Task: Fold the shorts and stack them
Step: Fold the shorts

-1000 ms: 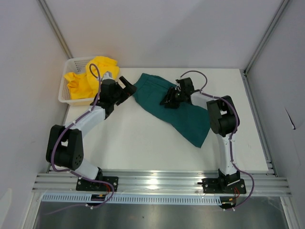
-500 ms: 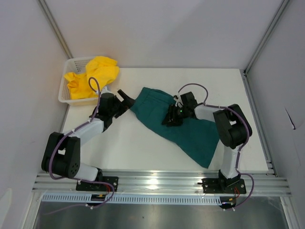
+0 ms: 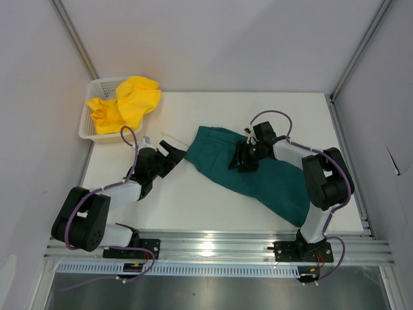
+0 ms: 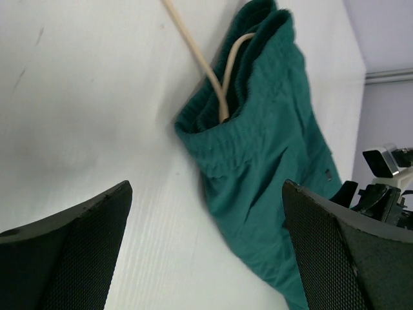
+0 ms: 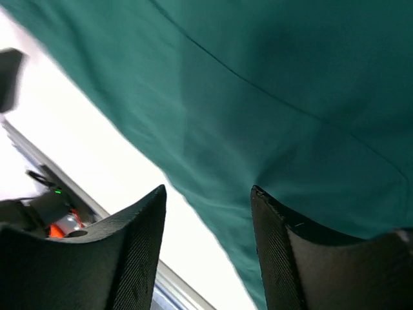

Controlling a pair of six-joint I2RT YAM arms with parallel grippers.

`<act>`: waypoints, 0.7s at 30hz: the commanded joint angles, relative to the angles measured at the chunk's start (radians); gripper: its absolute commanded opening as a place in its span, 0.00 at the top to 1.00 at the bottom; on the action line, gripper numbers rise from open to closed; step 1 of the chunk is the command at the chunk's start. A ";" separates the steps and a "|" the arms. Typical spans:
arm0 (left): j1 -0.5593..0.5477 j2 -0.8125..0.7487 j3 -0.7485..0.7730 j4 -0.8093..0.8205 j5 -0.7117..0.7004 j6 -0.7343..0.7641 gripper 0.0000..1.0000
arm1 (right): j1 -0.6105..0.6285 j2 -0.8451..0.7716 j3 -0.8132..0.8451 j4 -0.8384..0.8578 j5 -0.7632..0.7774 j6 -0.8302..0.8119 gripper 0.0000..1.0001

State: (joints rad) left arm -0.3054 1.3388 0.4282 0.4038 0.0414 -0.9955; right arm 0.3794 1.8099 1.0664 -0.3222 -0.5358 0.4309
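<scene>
The dark teal shorts (image 3: 274, 184) lie spread slantwise on the white table, waistband toward the left. Their pale drawstring (image 4: 201, 61) trails out of the waistband onto the table. My left gripper (image 3: 173, 152) hovers low just left of the waistband, open with nothing between its fingers (image 4: 71, 239). My right gripper (image 3: 240, 160) sits over the middle of the teal shorts (image 5: 258, 97), jaws apart, with cloth and table showing in the gap. The yellow shorts (image 3: 134, 100) are heaped in and over the basket at the back left.
The white mesh basket (image 3: 86, 121) stands at the table's back left corner. Grey walls close in the back and both sides. An aluminium rail (image 3: 213, 245) runs along the near edge, where both arm bases are bolted.
Both arms drew back toward the near edge. The teal shorts slid with the right gripper toward the near right. The right jaws have widened a little.
</scene>
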 commanded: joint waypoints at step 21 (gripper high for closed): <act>-0.041 0.262 0.026 0.360 0.038 -0.175 0.01 | 0.079 0.479 0.494 0.255 -0.076 0.305 0.55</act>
State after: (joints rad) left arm -0.3393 1.5677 0.4320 0.6708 0.0818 -1.1465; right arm 0.4313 2.2520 1.4960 -0.0319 -0.6552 0.7353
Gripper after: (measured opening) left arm 0.990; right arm 0.449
